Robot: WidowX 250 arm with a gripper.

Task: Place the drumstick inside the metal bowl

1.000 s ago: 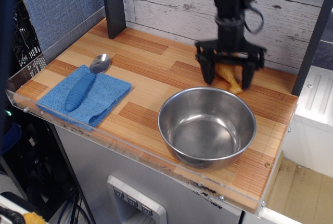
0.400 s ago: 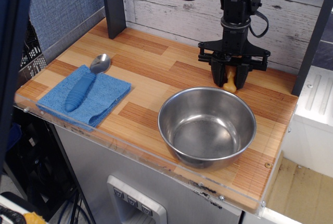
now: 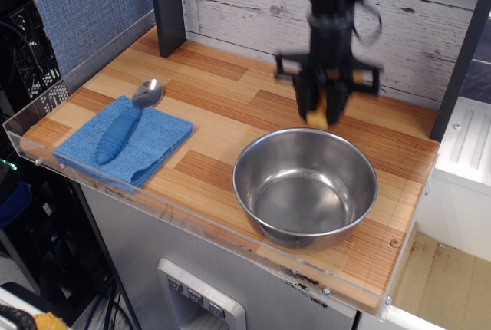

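My black gripper (image 3: 321,111) hangs over the back of the wooden counter, just behind the far rim of the metal bowl (image 3: 305,186). Its fingers are shut on the golden-tan drumstick (image 3: 317,107), which shows between them and sticks out below their tips, lifted off the counter. The frame is blurred around the gripper. The shiny steel bowl stands upright and empty at the front right of the counter.
A blue cloth (image 3: 124,139) lies at the front left with a blue-handled metal spoon (image 3: 126,120) on it. A dark post (image 3: 166,4) stands at the back left. A plank wall runs behind. A clear acrylic lip (image 3: 153,192) edges the counter's front.
The gripper closed on the drumstick that lay on the counter, then lifted it and shifted left toward the bowl's far rim. The bowl, cloth and spoon have not moved.
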